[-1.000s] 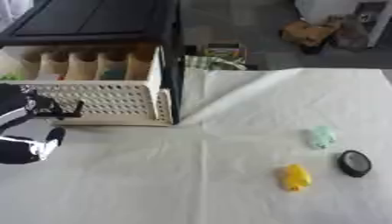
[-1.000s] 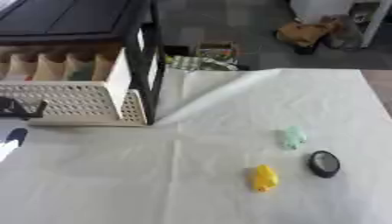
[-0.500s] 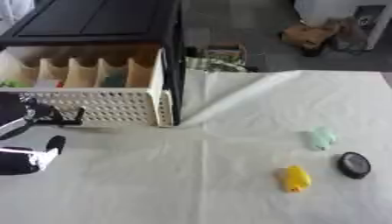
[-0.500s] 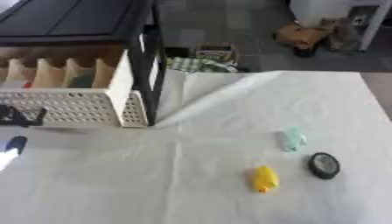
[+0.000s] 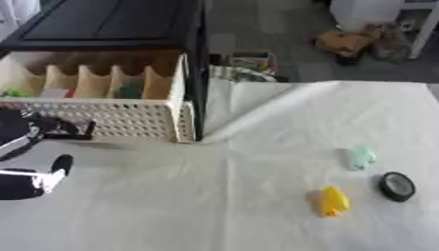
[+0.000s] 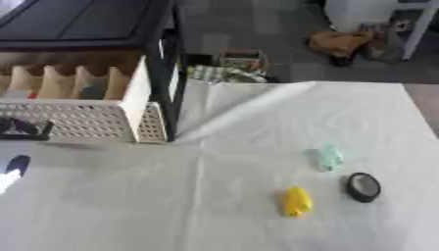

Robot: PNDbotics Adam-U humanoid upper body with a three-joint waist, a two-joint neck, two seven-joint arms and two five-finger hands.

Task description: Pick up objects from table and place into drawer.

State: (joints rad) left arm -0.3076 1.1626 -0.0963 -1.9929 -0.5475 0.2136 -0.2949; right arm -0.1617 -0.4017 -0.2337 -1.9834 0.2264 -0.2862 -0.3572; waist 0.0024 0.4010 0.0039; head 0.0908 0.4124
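The cream perforated drawer (image 5: 129, 117) stands pulled out of the black cabinet (image 5: 111, 24) at the upper left, with small coloured things in its divided slots. My left hand (image 5: 26, 157) hangs in front of it at the left edge, fingers at the drawer's black handle. On the white cloth at the right lie a pale green object (image 5: 360, 157), a yellow object (image 5: 332, 201) and a black round disc (image 5: 397, 186). My right hand shows in neither view.
The cloth-covered table (image 5: 223, 211) has a raised fold (image 5: 257, 112) running from the drawer's corner to the back. Beyond the far edge are a patterned item (image 5: 244, 68) and brown clutter (image 5: 352, 41) on the floor.
The whole picture has shifted a little, so the camera moved. My left hand has moved only slightly, staying at the drawer front. The three objects stay put.
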